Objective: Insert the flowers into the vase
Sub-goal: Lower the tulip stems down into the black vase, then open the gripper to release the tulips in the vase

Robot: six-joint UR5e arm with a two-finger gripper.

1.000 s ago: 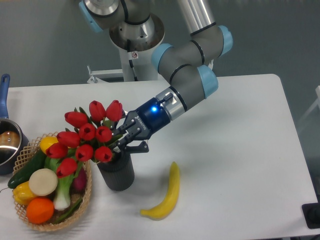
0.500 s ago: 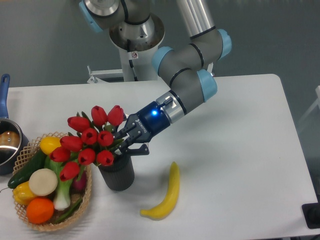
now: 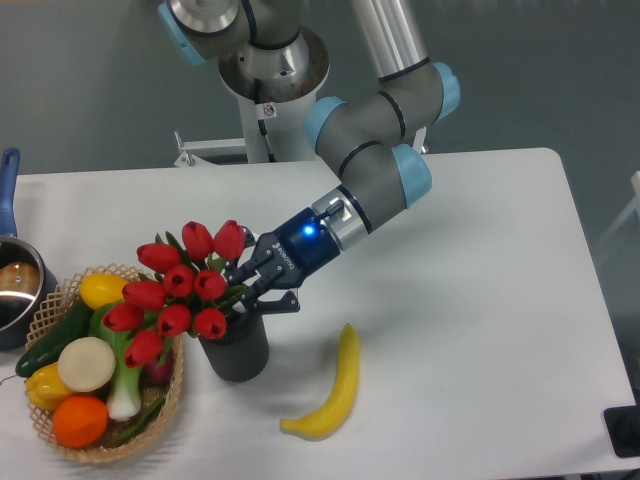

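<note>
I find the gripper (image 3: 250, 290) jaws pinching the flowers (image 3: 178, 290) at the stems, heads leaning toward nine o'clock, stems apparently inside the vase (image 3: 234, 349) on the tabletop (image 3: 480, 300), kept steady for seating.

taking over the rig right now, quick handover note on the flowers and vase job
Gripper: closed on the stems of the flowers, just above the rim of the vase.
Flowers: the red heads lean left, out over the wicker basket. The stems appear to run down into the vase mouth, but how deep they sit is hidden.
Vase: upright near the front of the table, right beside the basket, with a banana lying to its right.
Done: bunch brought to the vase, apparently started in.
Left: probably seat the stems fully, open the gripper, and back the arm away without tipping the vase.
</note>
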